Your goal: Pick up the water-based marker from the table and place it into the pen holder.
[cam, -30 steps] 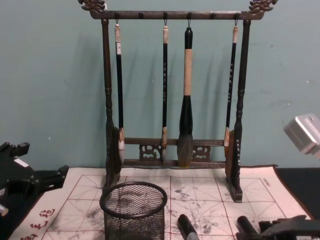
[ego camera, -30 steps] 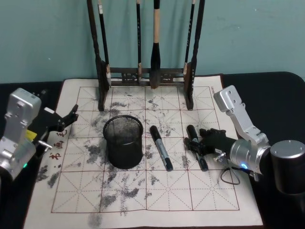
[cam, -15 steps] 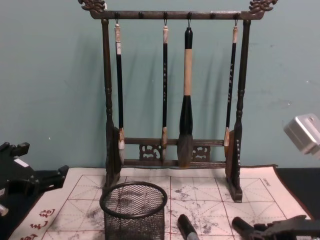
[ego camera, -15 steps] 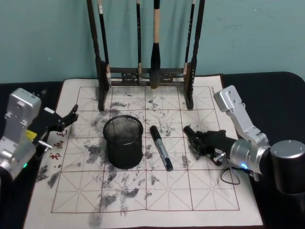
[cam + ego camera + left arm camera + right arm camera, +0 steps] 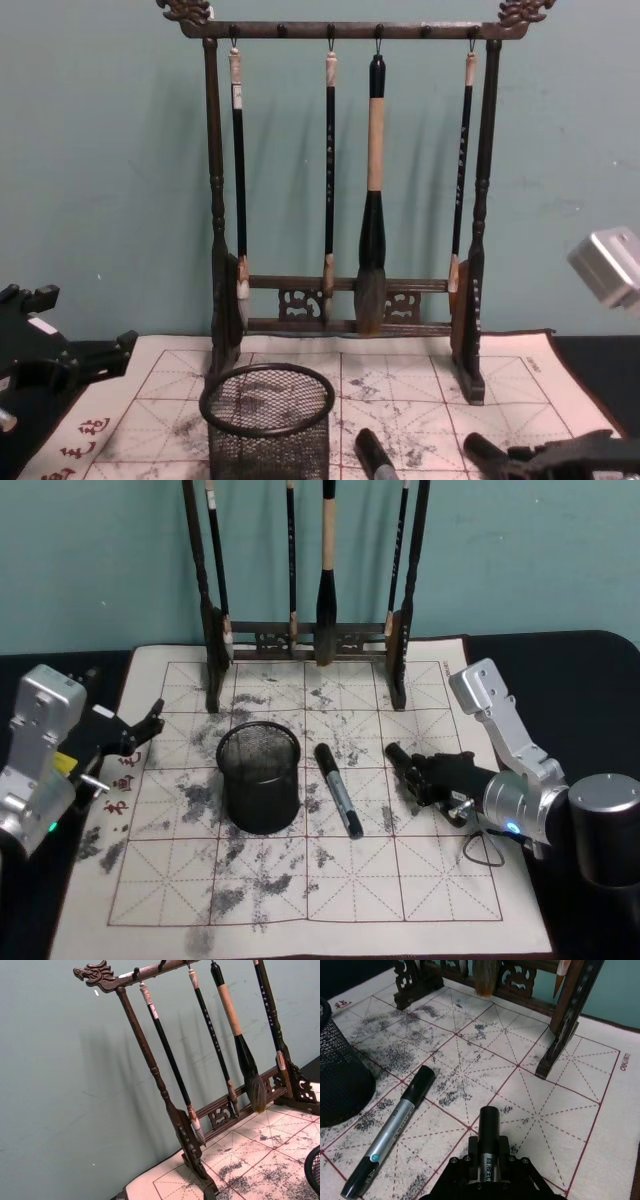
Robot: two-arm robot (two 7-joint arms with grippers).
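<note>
The right gripper (image 5: 422, 774) sits low over the calligraphy mat (image 5: 330, 900), its fingers (image 5: 454, 1166) clamped on the barrel of the water-based marker (image 5: 399, 755). In the head view the marker's long axis runs from about 10 o'clock to 4 o'clock. Its free black end (image 5: 489, 1122) points to 10 o'clock, and the other end sticks out on the near side of the gripper. I cannot tell whether it touches the mat.

A second marker (image 5: 338, 790) lies flat on the mat at 9 o'clock of the gripped one, between it and the pen holder (image 5: 260, 778). Its axis runs from about 11 to 5 o'clock, with the black cap (image 5: 421, 1082) at the 11 o'clock end.

The pen holder stands upright at 9 o'clock of both markers, apart from each. Its mesh wall and bottom show through the open mouth.

At 12 o'clock of the holder stands the wooden brush rack (image 5: 215, 200), and four brushes (image 5: 372, 200) hang from its top bar.

The left gripper (image 5: 140, 730) is parked at the mat's edge, at 9 o'clock of the holder. I cannot tell whether it is open or closed.
</note>
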